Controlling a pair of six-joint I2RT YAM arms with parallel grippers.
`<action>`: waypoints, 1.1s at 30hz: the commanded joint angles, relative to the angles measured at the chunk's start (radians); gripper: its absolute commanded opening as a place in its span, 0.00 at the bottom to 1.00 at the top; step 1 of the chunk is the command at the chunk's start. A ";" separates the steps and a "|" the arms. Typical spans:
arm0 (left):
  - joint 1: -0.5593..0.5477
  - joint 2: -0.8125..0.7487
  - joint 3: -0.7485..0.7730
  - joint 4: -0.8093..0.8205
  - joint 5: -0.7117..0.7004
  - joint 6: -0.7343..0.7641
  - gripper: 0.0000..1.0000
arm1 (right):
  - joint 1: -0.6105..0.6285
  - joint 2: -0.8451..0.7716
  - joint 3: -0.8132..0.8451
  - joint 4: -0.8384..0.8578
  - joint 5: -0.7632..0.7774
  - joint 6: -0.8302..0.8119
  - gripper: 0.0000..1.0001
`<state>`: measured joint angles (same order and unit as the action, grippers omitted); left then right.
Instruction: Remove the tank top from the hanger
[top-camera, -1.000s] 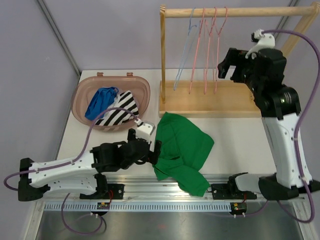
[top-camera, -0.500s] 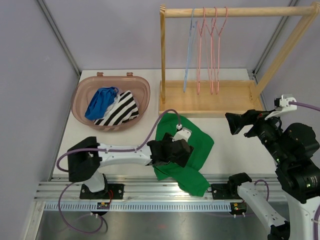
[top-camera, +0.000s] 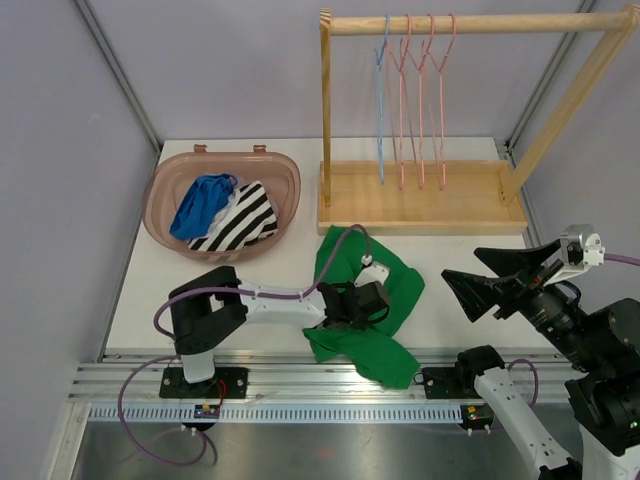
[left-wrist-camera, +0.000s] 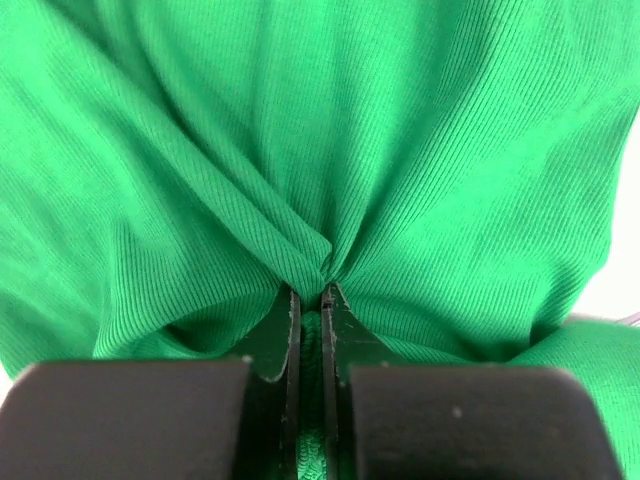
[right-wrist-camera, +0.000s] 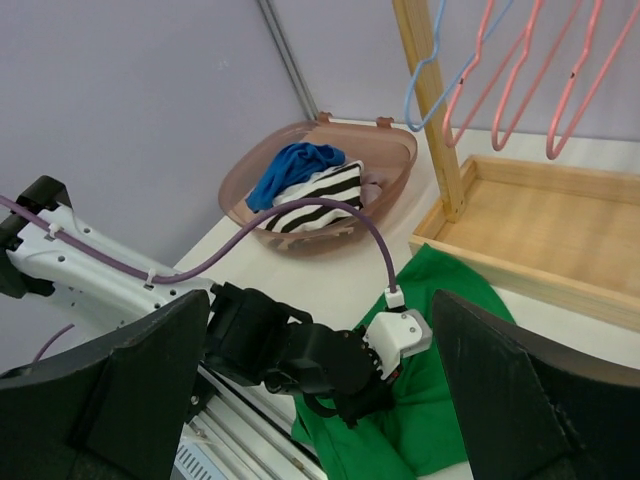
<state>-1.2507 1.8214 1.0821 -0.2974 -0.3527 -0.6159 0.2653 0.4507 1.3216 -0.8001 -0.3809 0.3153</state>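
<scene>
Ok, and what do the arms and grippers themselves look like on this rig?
Both arms have white shell links joined by black motor housings. The left gripper and right gripper carry matte black fingers, broad at the base, tapering to thin tips. A purple cable runs to a small white camera block at each wrist.

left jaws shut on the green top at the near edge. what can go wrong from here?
1. The left gripper pinches only a thin fold of the tank top; a pull may slip it.
2. The top's near corner drapes onto the rail and could snag.
3. The purple cable loops over the fabric and may catch.
</scene>
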 joint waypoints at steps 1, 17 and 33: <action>0.002 -0.086 -0.059 -0.067 -0.058 -0.031 0.00 | -0.001 -0.013 0.021 0.055 -0.070 0.019 1.00; 0.276 -0.695 0.126 -0.601 -0.341 0.041 0.00 | -0.001 -0.021 0.019 0.039 -0.049 -0.008 0.99; 0.956 -0.519 0.781 -0.688 -0.108 0.300 0.00 | 0.000 -0.014 -0.061 0.124 -0.064 0.002 1.00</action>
<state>-0.3981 1.2362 1.7855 -1.0424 -0.5976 -0.3893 0.2657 0.4274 1.2713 -0.7456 -0.4145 0.3187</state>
